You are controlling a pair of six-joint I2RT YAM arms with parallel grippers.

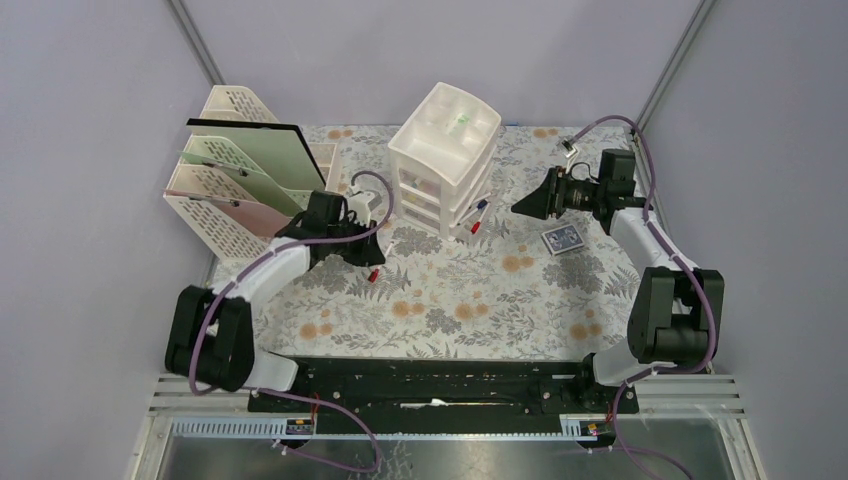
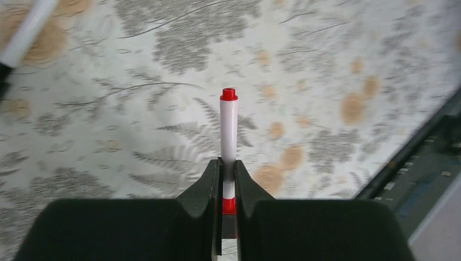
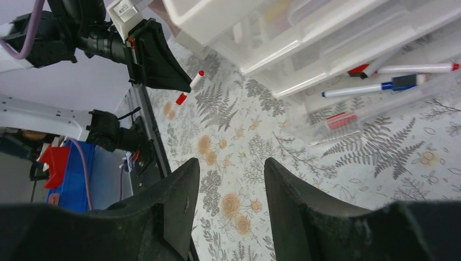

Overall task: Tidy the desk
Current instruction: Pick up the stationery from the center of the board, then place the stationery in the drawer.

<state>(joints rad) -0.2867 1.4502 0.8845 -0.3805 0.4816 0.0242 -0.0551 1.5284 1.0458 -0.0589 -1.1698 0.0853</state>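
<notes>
Top external, drawer unit (image 1: 445, 150), file rack (image 1: 213, 222) on desk (image 1: 450, 300)

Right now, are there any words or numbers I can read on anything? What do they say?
No text can be read here.
White label, top of the right wrist view: print too blurred to read.
Small blue box on the desk: only a pattern shows, too small to read.
Red-capped marker: plain white barrel, no print showing.

Left end effector (image 2: 228, 166) pinched closed, right end effector (image 3: 231, 168) parted
</notes>
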